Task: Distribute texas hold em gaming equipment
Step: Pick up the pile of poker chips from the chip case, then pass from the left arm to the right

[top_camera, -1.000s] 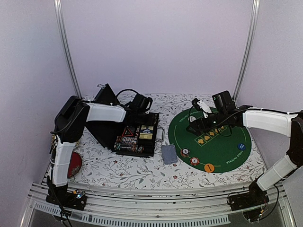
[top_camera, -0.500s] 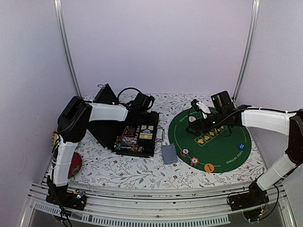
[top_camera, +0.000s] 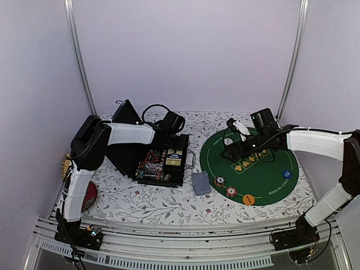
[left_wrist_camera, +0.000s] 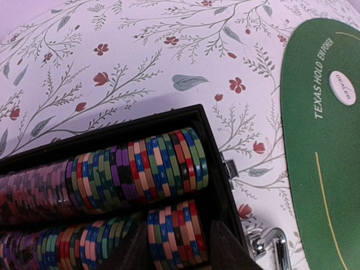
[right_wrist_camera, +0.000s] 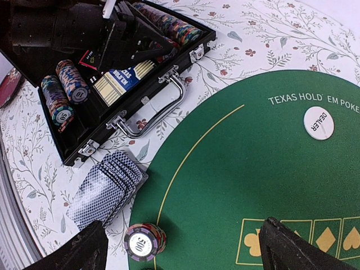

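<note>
left end effector is down in the black case, fingers either side of a short stack of chips. can't tell if it's actually pinching them. those chips look hard and slick, so i'd squeeze the stack on its two end faces or it'll spill. card deck sits on the bench just off the green mat, fanned out a bit. right end effector hovers over the mat, spread wide, empty.

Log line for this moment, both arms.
left gripper: astride chips in case, grip unclear | right gripper: open, empty, over green mat | cards: stacked beside case | dealer disc: on mat
</note>
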Controlling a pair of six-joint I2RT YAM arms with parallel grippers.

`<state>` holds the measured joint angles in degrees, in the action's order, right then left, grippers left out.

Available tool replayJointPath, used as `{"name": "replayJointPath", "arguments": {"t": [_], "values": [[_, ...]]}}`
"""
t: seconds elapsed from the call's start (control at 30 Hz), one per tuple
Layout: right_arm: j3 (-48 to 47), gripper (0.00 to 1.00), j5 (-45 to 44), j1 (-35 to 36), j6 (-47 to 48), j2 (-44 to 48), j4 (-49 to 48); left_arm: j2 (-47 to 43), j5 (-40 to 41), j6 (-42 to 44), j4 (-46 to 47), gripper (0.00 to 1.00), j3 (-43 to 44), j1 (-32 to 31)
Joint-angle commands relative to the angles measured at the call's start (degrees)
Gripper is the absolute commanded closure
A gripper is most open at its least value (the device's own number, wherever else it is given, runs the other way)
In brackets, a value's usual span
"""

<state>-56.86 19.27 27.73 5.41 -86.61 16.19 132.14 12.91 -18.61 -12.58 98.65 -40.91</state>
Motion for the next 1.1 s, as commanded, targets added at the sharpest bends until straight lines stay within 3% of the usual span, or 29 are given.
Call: {"name": "replayJointPath", "arguments": {"t": [0.0, 0.13, 0.3, 0.37, 0.47, 0.83, 1.07], "values": [[-1.94, 0.05, 1.03, 0.14, 0.49, -0.86, 0.25, 0.37, 0.5, 0.18, -2.48, 0.6, -0.53, 0.17], [-2.09, 0.05, 1.04, 0.14, 0.48, -1.15, 0.48, -0.28, -5.29, -0.15, 1.39, 0.61, -2.48, -0.19], [-2.33, 0.05, 0.95, 0.15, 0.48, -1.11, 0.67, 2.4, -3.66, -0.21, -1.28, 0.6, 0.08, -0.57], [-2.37, 0.05, 0.82, 0.15, 0.48, -0.92, 0.86, 2.94, -2.4, -0.64, -2.16, 0.71, 0.49, -0.51], [-2.21, 0.05, 0.52, 0.14, 0.44, -0.46, 0.48, 1.68, -1.07, -0.9, -1.27, 1.0, -0.46, -0.58], [-1.74, 0.06, -1.73, 0.14, 1.58, 5.22, -1.8, -17.68, -8.0, -1.53, 6.24, 1.0, -10.92, -1.31], [0.7, 0.08, -3.19, 4.11, 11.62, 12.37, -9.14, -33.15, -28.51, -9.37, 13.93, 1.0, -23.67, -1.77]]}}
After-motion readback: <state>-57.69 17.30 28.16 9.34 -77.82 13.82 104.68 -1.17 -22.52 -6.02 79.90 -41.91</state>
